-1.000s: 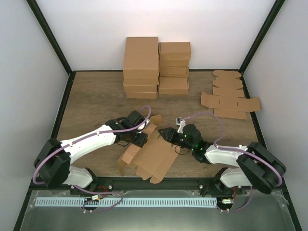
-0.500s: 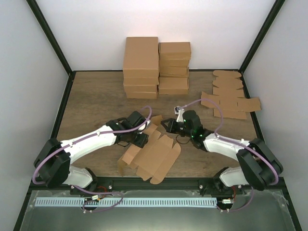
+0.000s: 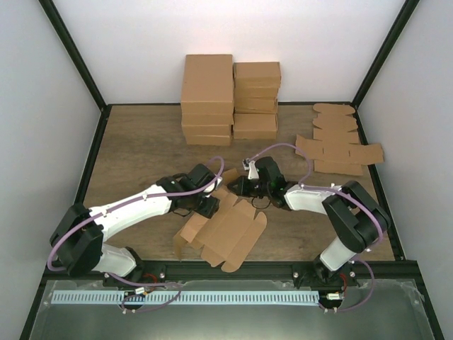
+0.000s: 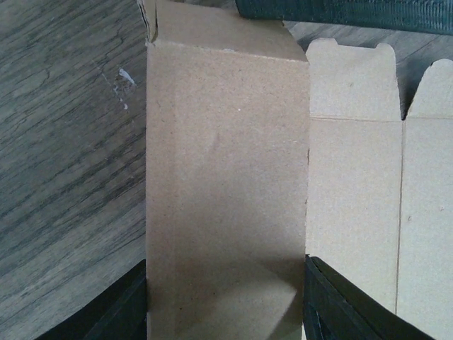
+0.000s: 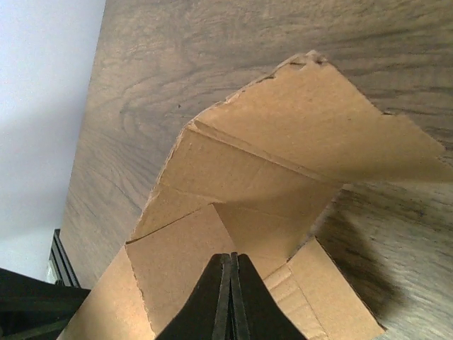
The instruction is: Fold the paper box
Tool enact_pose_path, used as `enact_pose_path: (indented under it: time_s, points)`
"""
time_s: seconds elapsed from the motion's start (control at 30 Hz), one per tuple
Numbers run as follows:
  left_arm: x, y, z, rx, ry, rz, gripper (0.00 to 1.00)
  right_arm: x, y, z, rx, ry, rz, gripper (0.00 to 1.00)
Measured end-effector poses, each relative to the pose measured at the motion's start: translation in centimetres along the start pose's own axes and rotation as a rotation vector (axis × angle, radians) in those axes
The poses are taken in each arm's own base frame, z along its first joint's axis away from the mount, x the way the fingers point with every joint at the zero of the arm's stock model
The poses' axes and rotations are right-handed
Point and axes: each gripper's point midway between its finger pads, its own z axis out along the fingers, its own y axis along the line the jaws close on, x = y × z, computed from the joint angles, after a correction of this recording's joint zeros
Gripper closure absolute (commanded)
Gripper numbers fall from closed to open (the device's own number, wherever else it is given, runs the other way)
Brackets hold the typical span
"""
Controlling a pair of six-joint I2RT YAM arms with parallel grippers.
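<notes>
The paper box (image 3: 226, 230) is a brown die-cut sheet lying partly folded on the table near the front middle. My left gripper (image 3: 207, 204) sits at its far left part, and in the left wrist view (image 4: 226, 263) its jaws hold a raised panel of the box (image 4: 226, 163) between them. My right gripper (image 3: 237, 188) is shut and empty at the box's far end. In the right wrist view its closed tip (image 5: 230, 256) rests against the inner side of a folded-up flap (image 5: 283, 163).
Two stacks of ready-made brown cartons (image 3: 230, 99) stand at the back middle. A pile of flat brown blanks (image 3: 338, 142) lies at the back right. Black frame posts edge the wooden table (image 3: 141, 142).
My right gripper has moved left and farther back, from over the sheet's right side to its far flap. The left arm has stayed put on the panel.
</notes>
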Motion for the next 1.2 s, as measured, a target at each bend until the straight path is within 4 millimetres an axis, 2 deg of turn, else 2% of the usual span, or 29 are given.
enact_pose_path:
  time_s: [0.27,0.5,0.97,1.2]
  points:
    - [0.3,-0.9,-0.1,0.005,0.014,0.027,0.45,1.6,0.1,0.1,-0.029,0.057,-0.015,0.99]
    - [0.6,-1.7,0.1,-0.008,0.031,0.06,0.45,2.1,0.1,0.0,-0.034,0.082,-0.035,0.99]
    - [1.7,-4.2,1.2,0.014,0.073,0.14,0.45,4.0,-0.4,-1.7,0.013,0.151,-0.07,0.99]
    - [1.9,-4.7,1.4,0.035,0.082,0.145,0.45,4.5,-0.5,-1.9,0.008,0.175,-0.076,0.97]
